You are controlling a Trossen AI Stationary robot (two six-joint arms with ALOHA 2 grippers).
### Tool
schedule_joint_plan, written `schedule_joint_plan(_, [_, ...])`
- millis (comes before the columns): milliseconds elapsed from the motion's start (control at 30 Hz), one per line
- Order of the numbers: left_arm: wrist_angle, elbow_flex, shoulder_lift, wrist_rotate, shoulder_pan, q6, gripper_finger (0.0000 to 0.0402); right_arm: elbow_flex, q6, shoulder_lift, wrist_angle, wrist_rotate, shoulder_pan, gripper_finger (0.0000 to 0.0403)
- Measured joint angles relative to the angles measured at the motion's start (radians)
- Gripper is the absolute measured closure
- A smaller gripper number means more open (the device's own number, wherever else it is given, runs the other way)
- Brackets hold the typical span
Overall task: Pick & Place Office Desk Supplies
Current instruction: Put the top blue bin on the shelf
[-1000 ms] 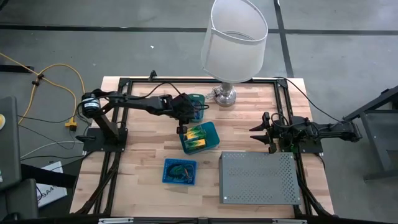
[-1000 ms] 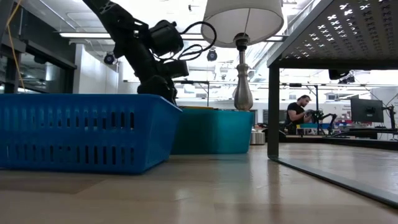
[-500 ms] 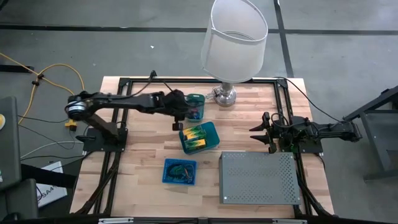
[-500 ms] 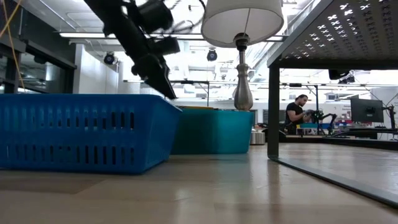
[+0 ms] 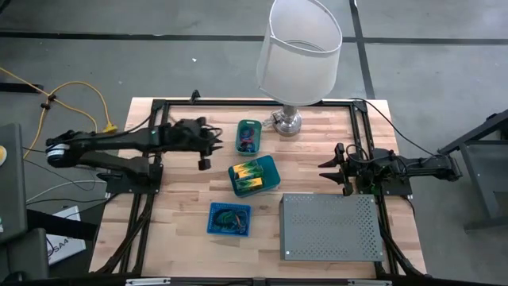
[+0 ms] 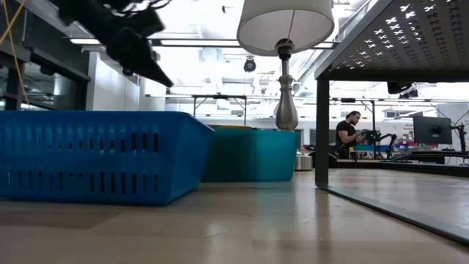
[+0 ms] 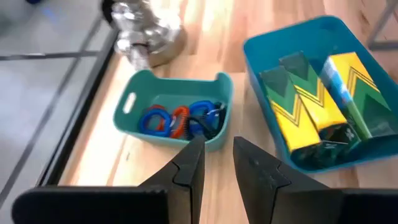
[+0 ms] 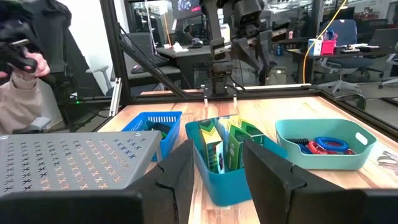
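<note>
Wooden table [image 5: 182, 206] — plastic baskets [image 5: 230, 218], chrome lamp base [image 5: 287, 121].

Bright even overhead light, soft shadows — left wrist view blurred

No readable text, label, brand, number or sign shows on anything on the table in these views.

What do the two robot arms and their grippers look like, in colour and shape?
Both arms are black and slender, built from jointed segments, with black cables running along them. The left gripper has two dark, flat, wedge-shaped fingers. The right gripper has the same dark, angular fingers. No markings show on either.
</note>
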Motion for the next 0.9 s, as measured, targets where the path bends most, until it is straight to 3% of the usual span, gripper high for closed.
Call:
schedule_joint_plan(233, [0.118,-0.214,-0.228,-0.043,-0.062,-0.098,0.0323,0.0,0.0,0.0,0.0,0.0,0.0,0.0277])
schedule_joint_plan(467, [0.341,-0.417,-0.387,-0.045,-0.111,-0.13,0.0323,0.0,0.0,0.0,0.0,0.0,0.0,0.0277])
schedule_joint_plan(900, [0.42,-0.609,-0.624,-0.045,-0.121,-0.19,0.0323,0.0,0.0,0.0,0.0,0.0,0.0,0.0277])
